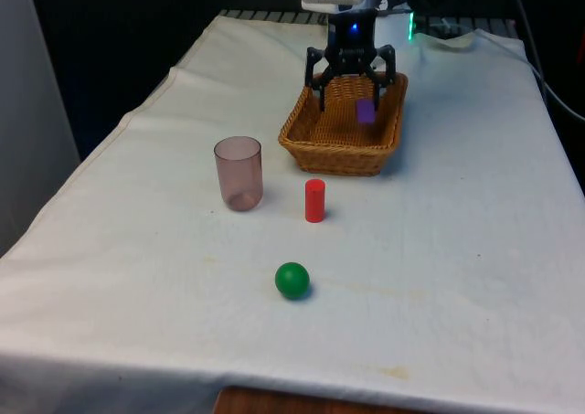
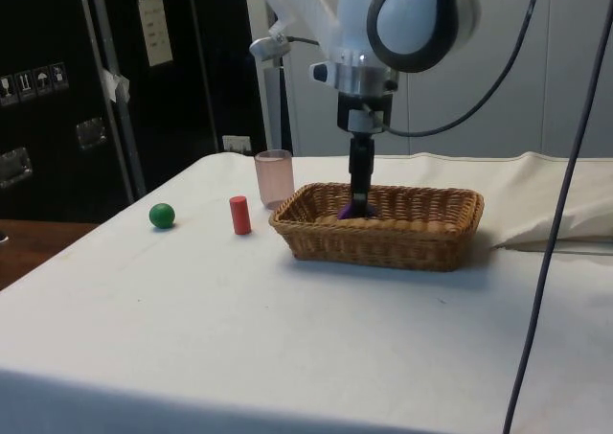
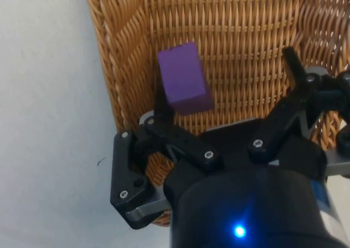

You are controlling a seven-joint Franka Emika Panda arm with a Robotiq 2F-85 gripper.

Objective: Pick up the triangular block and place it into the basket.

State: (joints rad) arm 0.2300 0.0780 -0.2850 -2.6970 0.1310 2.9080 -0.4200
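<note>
Purple block (image 3: 183, 78) sits in the basket (image 1: 315, 153) below the wide-open jaws; rising crookedly, one jaw could snag the wicker wall

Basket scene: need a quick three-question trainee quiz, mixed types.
1. True or false: the purple block is inside the basket.
2. Pick one: the claw over the basket is A) open, B) shut on the block, C) shut on the basket's rim.
3. Short answer: what colour is the ball on the cloth?
Key: 1 true; 2 A; 3 green.
</note>
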